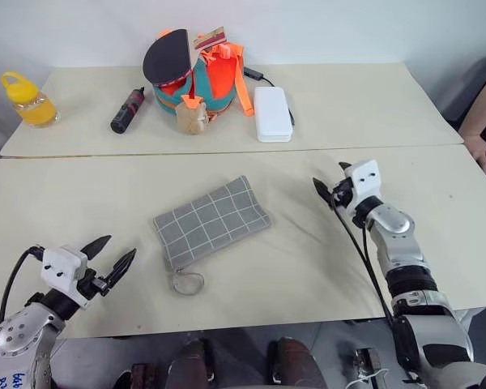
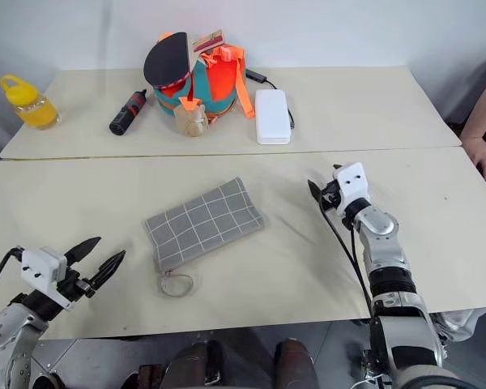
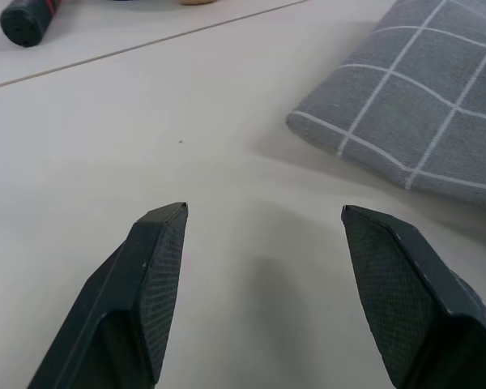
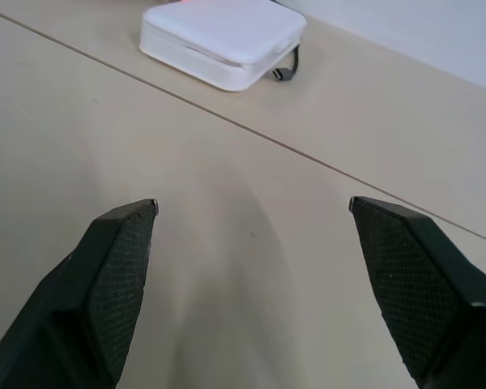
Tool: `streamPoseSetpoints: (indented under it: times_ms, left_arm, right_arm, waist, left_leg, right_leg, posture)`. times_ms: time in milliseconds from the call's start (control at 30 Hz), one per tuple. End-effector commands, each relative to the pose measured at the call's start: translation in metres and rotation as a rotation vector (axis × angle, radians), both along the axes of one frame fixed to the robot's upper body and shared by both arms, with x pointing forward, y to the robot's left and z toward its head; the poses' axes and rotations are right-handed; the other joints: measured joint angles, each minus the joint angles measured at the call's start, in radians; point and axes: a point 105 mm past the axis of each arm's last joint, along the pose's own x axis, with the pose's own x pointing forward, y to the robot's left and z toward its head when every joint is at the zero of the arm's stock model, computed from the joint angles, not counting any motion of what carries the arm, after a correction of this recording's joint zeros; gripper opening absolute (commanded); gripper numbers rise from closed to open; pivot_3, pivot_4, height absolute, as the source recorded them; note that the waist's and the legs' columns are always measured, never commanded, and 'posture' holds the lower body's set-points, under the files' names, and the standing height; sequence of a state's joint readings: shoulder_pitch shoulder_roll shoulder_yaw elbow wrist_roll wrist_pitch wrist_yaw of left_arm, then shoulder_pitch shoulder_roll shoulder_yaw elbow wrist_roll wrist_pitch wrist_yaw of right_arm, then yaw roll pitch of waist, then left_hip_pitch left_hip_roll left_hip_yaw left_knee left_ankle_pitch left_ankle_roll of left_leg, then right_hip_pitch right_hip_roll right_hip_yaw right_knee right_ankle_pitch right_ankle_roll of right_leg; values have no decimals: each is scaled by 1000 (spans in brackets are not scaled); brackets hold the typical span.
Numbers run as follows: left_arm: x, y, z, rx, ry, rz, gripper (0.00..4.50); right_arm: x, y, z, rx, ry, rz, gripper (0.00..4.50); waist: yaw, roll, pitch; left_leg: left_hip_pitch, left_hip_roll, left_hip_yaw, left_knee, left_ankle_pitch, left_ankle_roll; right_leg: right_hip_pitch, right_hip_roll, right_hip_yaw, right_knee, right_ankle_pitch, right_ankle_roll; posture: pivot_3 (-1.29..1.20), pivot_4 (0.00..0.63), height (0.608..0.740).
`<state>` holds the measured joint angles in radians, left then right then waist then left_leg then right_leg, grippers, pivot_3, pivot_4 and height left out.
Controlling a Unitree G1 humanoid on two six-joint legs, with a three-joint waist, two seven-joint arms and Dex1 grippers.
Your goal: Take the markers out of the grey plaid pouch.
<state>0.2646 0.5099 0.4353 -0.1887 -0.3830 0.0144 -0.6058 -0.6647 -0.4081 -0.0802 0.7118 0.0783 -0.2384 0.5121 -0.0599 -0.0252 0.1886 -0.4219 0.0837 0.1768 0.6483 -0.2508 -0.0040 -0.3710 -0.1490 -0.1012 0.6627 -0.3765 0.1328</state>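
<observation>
Lying flat on the surface [image 1: 324, 267], grey plaid pouch [image 1: 211, 222] between my hands; left hand [image 1: 112, 258] and right hand [image 1: 330, 183] part open, empty.

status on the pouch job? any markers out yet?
Done: nothing visible; no markers lie on the table, and the grey plaid pouch lies flat, untouched. Whether its zipper is open can't be told. In hand: nothing. The left gripper is open and empty near the pouch's ring pull; the right gripper is open and empty, apart from the pouch. Left: grasping the pouch and taking the markers out.
</observation>
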Motion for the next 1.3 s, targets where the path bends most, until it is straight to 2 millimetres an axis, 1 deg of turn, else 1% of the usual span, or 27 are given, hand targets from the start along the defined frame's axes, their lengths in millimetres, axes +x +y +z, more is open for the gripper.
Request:
streamPoseSetpoints:
  times_ms: [33,133,233,367,467,533,600,633,700,733,767,833,900,967,1100,1233,1300]
  left_arm:
    - [-5,-2,13,12,-52,0,3231]
    - [-3,-2,12,23,-37,11,3231]
    - [-1,-7,16,2,-56,-35,3231]
    - [2,-8,18,-9,-72,-55,3231]
    - [3,-10,19,-4,-81,-75,3259]
    - [3,-14,20,-3,-94,-120,3259]
    - [2,-16,22,9,-112,-147,3259]
    - [2,-16,22,12,-115,-149,3259]
    - [4,-17,21,16,-115,-154,3259]
    - [4,-17,20,19,-116,-157,3259]
    - [6,-18,19,25,-114,-159,3259]
    - [7,-20,17,59,-115,-173,3259]
    - [7,-21,17,85,-125,-180,3259]
    - [6,-21,17,117,-138,-186,3259]
    - [0,-21,11,240,-150,-208,3259]
    - [-5,-21,5,308,-166,-230,3259]
    - [-4,-22,5,327,-183,-232,3259]
  right_arm:
    - [1,5,12,-1,-46,23,3963]
    - [-1,5,13,0,-49,28,3963]
    - [-1,5,15,-1,-54,31,3963]
    - [-3,5,17,6,-59,41,3963]
    - [-12,16,24,57,-74,129,3342]
    - [-19,31,34,86,-97,205,2672]
    - [-27,50,45,110,-118,286,1905]
    - [-29,55,47,117,-121,305,1585]
    - [-33,81,54,168,-119,364,807]
    - [-34,93,56,177,-119,390,452]
    - [-36,110,55,184,-115,425,133]
    - [-42,140,48,173,-97,487,58]
    - [-45,159,40,140,-82,516,58]
    - [-45,169,34,129,-66,517,58]
    - [-35,175,19,38,-46,449,58]
    - [-28,170,-3,-84,11,423,58]
    - [-28,167,-10,-117,21,429,58]
  waist:
    - [0,0,0]
    - [0,0,0]
    - [0,0,0]
    - [1,0,0]
    - [0,0,0]
    - [0,0,0]
    - [-1,0,0]
    - [-1,0,0]
    - [-1,0,0]
    - [-1,0,0]
    - [-1,0,0]
    - [-2,0,0]
    - [-1,0,0]
    - [3,0,0]
    - [3,0,0]
    - [0,0,0]
    - [-1,0,0]
  left_leg:
    - [0,0,0,0,0,0]
    - [0,0,0,0,0,0]
    - [0,0,0,0,0,0]
    - [0,0,0,0,0,0]
    - [0,0,0,0,0,0]
    - [0,0,0,-1,0,0]
    - [0,0,0,-1,0,0]
    - [0,0,0,-1,0,0]
    - [0,0,0,-1,0,0]
    - [0,0,0,-1,0,0]
    - [0,1,0,-1,0,0]
    - [0,0,0,-1,0,0]
    - [-1,0,0,-1,0,0]
    - [-2,0,0,-1,0,0]
    - [-2,0,0,-1,0,0]
    - [-2,0,0,-1,0,0]
    - [-2,0,0,-1,0,0]
  right_leg:
    - [0,0,0,0,0,0]
    - [0,0,0,0,0,0]
    - [0,0,0,0,0,0]
    - [0,0,0,0,0,0]
    - [0,0,0,0,0,0]
    - [0,0,0,0,0,0]
    - [-1,0,0,0,0,0]
    - [-1,0,0,0,0,0]
    - [-1,0,0,0,0,0]
    - [-1,0,0,0,0,0]
    - [-1,0,0,0,0,0]
    - [-1,0,0,1,0,0]
    - [-2,0,0,1,0,0]
    - [-2,0,0,1,0,0]
    - [-2,0,0,0,0,0]
    - [-3,0,0,1,0,0]
    - [-3,0,0,1,0,-1]
  posture:
    - [0,150,740]
    - [0,150,740]
    - [0,150,740]
    - [0,150,740]
    - [0,150,740]
    - [0,150,740]
    - [0,150,740]
    - [0,150,740]
    - [0,150,740]
    - [0,150,740]
    - [0,150,740]
    - [0,150,740]
    - [0,150,740]
    - [0,150,740]
    - [0,150,740]
    - [0,150,740]
    - [0,150,740]
